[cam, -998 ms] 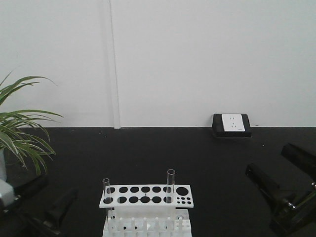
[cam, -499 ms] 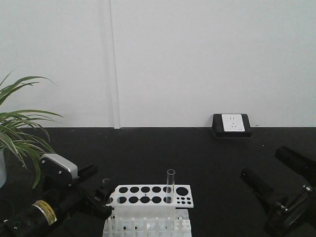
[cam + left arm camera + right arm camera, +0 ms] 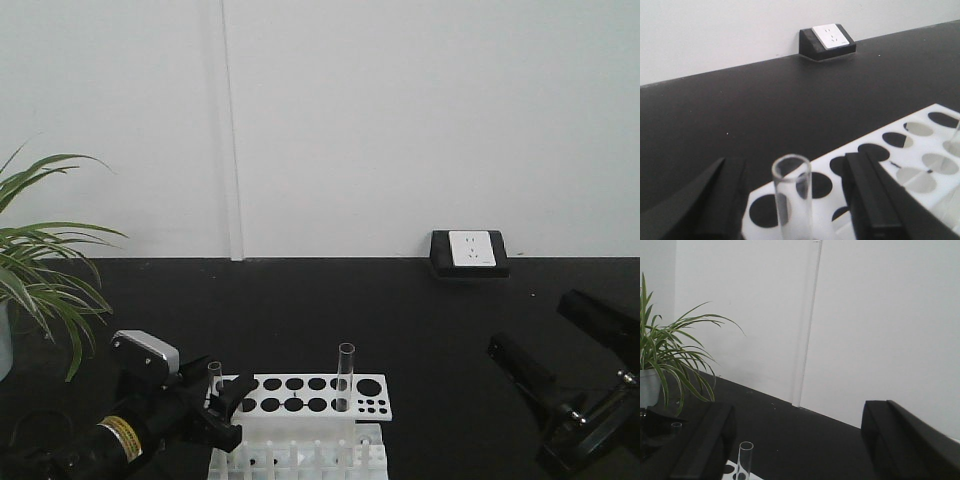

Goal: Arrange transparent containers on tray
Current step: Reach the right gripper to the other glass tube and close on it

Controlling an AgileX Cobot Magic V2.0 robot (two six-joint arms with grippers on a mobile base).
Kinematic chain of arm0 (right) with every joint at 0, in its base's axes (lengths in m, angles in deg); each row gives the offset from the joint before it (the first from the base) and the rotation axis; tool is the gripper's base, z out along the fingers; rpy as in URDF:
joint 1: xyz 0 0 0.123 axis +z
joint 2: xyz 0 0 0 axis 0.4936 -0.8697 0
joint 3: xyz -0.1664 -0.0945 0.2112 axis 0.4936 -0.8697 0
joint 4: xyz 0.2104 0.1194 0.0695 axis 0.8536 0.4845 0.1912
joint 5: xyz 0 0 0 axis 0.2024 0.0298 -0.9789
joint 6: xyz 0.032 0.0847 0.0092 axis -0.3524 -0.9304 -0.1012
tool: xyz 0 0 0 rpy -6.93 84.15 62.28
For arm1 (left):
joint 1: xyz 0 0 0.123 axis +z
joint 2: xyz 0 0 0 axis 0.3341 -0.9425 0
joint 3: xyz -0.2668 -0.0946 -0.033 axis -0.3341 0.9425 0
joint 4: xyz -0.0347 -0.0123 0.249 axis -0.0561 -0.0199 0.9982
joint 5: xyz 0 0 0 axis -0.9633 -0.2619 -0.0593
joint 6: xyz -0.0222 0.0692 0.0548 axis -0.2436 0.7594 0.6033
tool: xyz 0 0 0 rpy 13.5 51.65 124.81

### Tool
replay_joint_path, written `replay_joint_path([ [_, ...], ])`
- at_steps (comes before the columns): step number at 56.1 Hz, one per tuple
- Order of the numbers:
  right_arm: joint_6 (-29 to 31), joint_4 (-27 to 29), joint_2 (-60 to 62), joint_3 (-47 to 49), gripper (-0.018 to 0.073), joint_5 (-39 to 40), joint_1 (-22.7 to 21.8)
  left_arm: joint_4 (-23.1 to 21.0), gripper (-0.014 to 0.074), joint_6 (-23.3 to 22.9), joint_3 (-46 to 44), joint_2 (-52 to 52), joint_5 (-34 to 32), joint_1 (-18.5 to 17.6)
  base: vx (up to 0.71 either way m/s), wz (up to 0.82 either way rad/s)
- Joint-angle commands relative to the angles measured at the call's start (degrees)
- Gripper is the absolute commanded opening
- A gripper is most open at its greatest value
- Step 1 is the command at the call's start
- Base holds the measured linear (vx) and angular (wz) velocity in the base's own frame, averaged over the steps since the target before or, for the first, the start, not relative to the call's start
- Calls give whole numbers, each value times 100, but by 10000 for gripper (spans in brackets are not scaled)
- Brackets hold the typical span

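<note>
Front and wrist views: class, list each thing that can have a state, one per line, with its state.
rack: most holes empty.
left test tube: upright in rack's end hole.
right test tube: upright in rack.
left gripper: open, straddling left test tube, not touching.
right gripper: open, empty.

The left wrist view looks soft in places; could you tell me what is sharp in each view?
Left wrist view: the test tube rim is fairly sharp, while the left gripper's dark fingers are featureless. Front view: even light and no glare, but both black grippers merge into the black table. Right wrist view: the right gripper's fingers are soft black blocks; the plant is clear.
</note>
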Motion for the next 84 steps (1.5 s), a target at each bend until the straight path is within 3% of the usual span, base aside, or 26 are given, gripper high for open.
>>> replay_joint_path([
  [1,64,192,81,173,564,439,-28,-111,420,-60,-163,241,-635,-37,0,0],
  [9,64,192,81,173,564,439,-28,-111,211,-47,-163,236,-807,-37,0,0],
  [10,64,192,81,173,564,433,-28,-111,70,-47,-163,236,-927,-37,0,0],
  [13,64,192,81,173,564,425,-28,-111,-7,-47,-163,236,-933,-37,0,0],
  [29,64,192,81,173,564,373,-28,-111,-7,-66,-163,705,-896,-37,0,0],
  [44,45,192,67,173,564,77,-28,-100,-3,-39,-182,2549,-425,-37,0,0],
  [48,45,192,1,173,564,63,-28,-86,-1,-56,-316,2994,45,-37,0,0],
  [54,45,186,-226,180,564,134,-22,-57,-1,-77,-722,3577,1308,-37,0,0],
  [63,-10,38,-849,557,564,479,-22,-50,-1,-557,-1332,4186,2944,-37,0,0],
  [71,-205,-317,-1637,1277,564,841,44,199,-1,-648,-1423,4509,3298,-37,0,0],
  [84,-237,-675,-2881,2587,564,563,904,200,-1,-659,-1423,4583,3785,-37,0,0],
])
